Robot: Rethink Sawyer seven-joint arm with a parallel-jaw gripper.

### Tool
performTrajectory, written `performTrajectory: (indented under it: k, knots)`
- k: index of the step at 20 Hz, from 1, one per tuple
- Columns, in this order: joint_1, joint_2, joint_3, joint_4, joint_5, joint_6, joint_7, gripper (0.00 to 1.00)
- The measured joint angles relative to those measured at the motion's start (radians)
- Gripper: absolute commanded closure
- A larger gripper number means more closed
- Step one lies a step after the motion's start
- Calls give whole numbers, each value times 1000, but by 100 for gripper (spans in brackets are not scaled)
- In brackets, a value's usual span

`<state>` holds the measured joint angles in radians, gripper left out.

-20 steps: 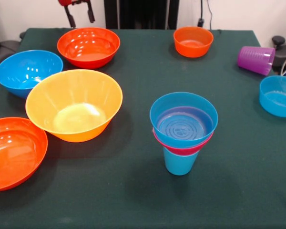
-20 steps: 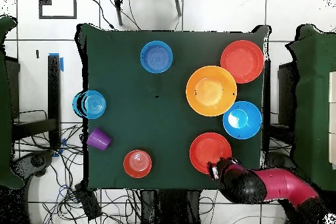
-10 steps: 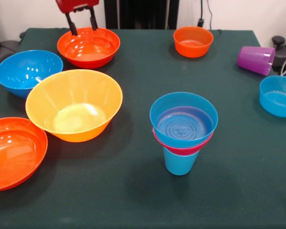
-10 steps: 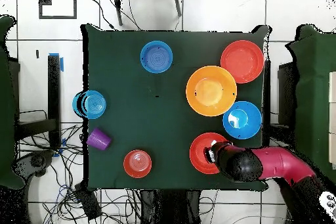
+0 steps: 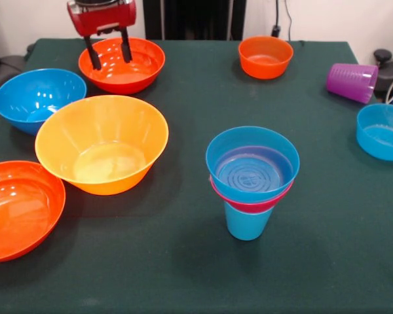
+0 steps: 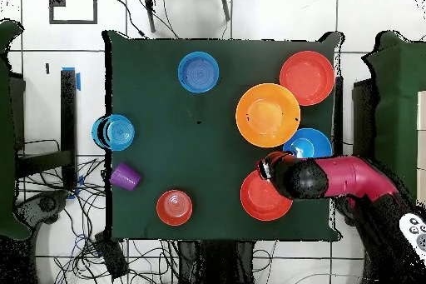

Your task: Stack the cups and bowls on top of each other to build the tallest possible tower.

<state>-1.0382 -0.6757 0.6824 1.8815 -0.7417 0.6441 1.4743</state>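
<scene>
My gripper (image 5: 109, 55) hangs open over the far red-orange bowl (image 5: 121, 69), its two dark fingers (image 5: 92, 53) pointing down above the bowl's hollow with nothing between them. From overhead the gripper (image 6: 268, 168) and the arm cover part of that bowl (image 6: 265, 201). The tower (image 5: 251, 180) stands mid-table: a light blue cup (image 5: 247, 224), a pink bowl (image 5: 249, 204) and a small blue bowl (image 5: 252, 163) nested on it. A large blue bowl (image 5: 36, 98), a yellow-orange bowl (image 5: 101, 144) and a second red-orange bowl (image 5: 16, 209) sit at the left.
A small orange bowl (image 5: 265, 57) sits at the back. The purple cup (image 5: 352, 82) lies on its side at the right, with another small blue bowl (image 5: 382, 131) near it by the table's right edge. Cables lie on the floor (image 6: 141, 251) beside the table.
The gripper has come from behind the table's far edge forward over the far red-orange bowl. It stayed open. The bowls and cups have not moved.
</scene>
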Motion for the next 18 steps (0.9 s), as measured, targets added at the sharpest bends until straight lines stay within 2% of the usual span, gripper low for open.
performTrajectory:
  k: [11, 18]
  knots:
    - [44, 25, -2, -132, -2, 7, 0, 0]
    - [52, 19, -21, -148, -4, 7, 0, 0]
